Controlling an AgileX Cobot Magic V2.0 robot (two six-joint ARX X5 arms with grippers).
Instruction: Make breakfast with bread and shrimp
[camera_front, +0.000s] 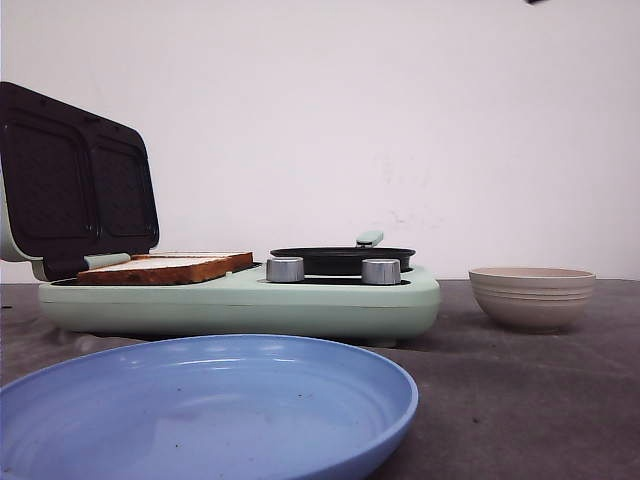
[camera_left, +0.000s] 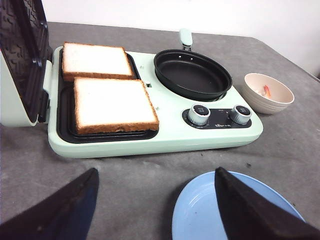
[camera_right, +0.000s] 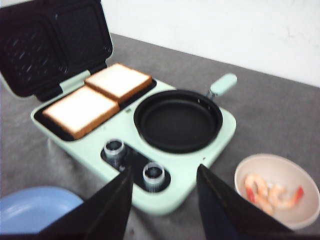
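Lying flat: the bread (camera_left: 114, 104), two square white slices with brown crusts; they sit side by side in the dark tray of the green cooker (camera_left: 150, 142), under its raised lid (camera_left: 22, 50); their edges are just beside each other; I cannot tell if they touch
Shrimp: the shrimp (camera_right: 270, 192) are pink and orange curls; they lie inside the bowl (camera_right: 260, 167), which stands on the gray table (camera_left: 130, 190) just beside the cooker, on the side with the knobs and pan; in the front view only the bowl's outside shows, so the shrimp are hidden there
Pan: a round black pan (camera_right: 178, 120) rests on the cooker next to the bread tray; its pale green handle (camera_right: 222, 84) sticks out toward the wall
Knobs: two silver knobs (camera_left: 199, 114) sit on the cooker's edge in front of the pan
Plate: a blue plate (camera_front: 210, 405) lies on the table in front of the cooker, near but apart from it
Left claw: the left gripper (camera_left: 155, 205) hangs above the table in front of the cooker; its two dark fingers (camera_left: 60, 207) are spread wide and grip nothing
Right claw: the right gripper (camera_right: 164, 200) hangs over the cooker's knob edge; its fingers (camera_right: 107, 207) are apart and grip nothing
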